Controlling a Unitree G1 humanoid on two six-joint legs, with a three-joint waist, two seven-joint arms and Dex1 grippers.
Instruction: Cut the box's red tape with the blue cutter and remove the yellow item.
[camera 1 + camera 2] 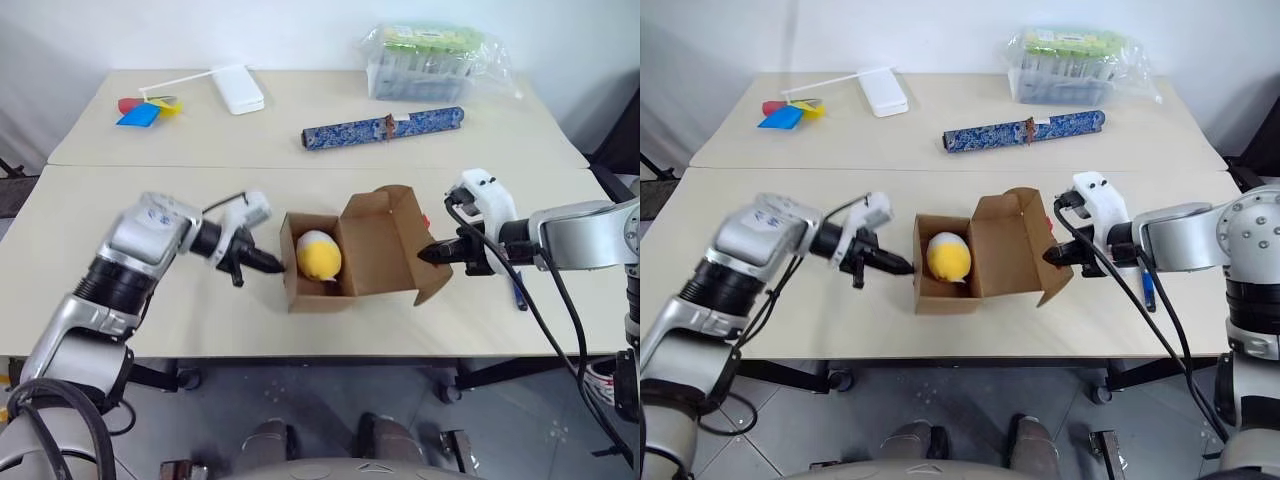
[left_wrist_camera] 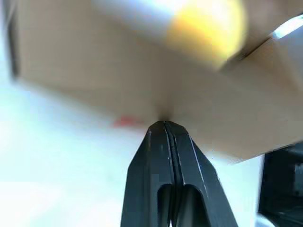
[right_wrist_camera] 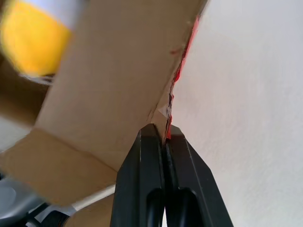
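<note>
Flanking the box (image 1: pixel 330 262) — both grippers apparently touching it.

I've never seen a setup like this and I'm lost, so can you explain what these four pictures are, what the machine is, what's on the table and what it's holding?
This is a humanoid robot with two arms, each ending in a two-fingered black gripper. The two wide pictures come from cameras in its head, looking down at the table. The two close-ups come from cameras on its wrists, looking along the fingers.

In the middle sits an opened cardboard box with a yellow and white egg-shaped item inside. The left gripper is shut, its tip at the box's side. The right gripper is shut on a box flap edged with red tape.

A blue cutter lies beside the right arm. Farther back lie a patterned blue roll, a clear tub, a white box and a coloured pinwheel.
</note>
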